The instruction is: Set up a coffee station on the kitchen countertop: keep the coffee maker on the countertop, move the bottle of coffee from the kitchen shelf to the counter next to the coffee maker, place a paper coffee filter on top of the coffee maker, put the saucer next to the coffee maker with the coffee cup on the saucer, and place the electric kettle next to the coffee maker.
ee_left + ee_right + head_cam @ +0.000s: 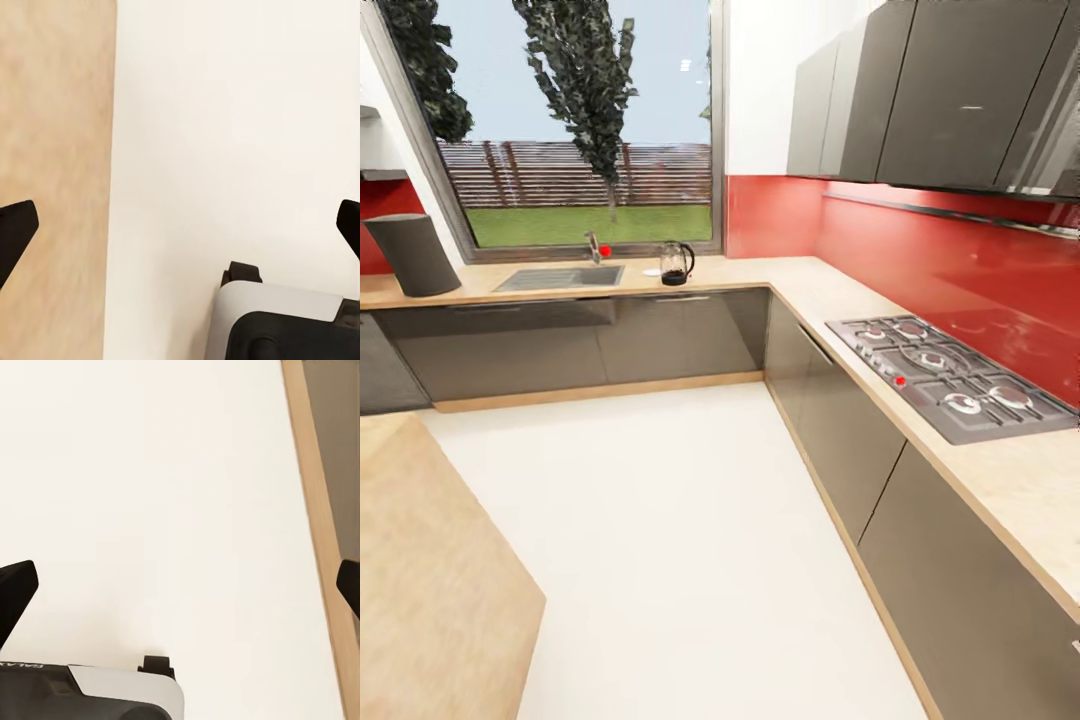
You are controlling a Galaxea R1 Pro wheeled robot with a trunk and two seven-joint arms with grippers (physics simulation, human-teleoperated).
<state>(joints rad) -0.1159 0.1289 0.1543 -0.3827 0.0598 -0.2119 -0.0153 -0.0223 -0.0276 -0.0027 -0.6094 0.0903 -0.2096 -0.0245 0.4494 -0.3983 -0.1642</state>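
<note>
Glass electric kettle [676, 263] by sink [560, 277] (head view), both claws [180, 225] [180, 585] wide open, empty.

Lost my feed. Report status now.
Left gripper open, empty; right gripper open, empty. Electric kettle on far countertop beside sink. White floor ahead, nothing blocking.

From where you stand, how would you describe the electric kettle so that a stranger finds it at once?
Look at the big window on the far wall, then the countertop under it. Just right of the sink stands the electric kettle: a small clear jug with a black base and handle, unlike the tall dark grey cylinder at the far left.
</note>
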